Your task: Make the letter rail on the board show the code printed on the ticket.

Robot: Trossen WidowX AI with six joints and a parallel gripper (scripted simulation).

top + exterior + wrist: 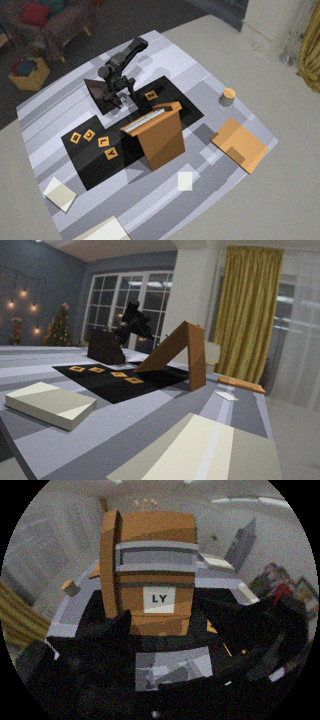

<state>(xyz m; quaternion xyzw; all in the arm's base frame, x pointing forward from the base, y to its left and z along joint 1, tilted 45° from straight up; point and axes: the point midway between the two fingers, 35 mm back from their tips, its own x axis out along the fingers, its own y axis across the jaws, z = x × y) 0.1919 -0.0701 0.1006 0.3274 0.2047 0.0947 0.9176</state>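
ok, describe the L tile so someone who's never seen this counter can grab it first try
Find the big wooden board leaning on the black mat. Left of it from above lie four small orange squares; the L tile is one of the middle two. It alone reads L, between C and Y.
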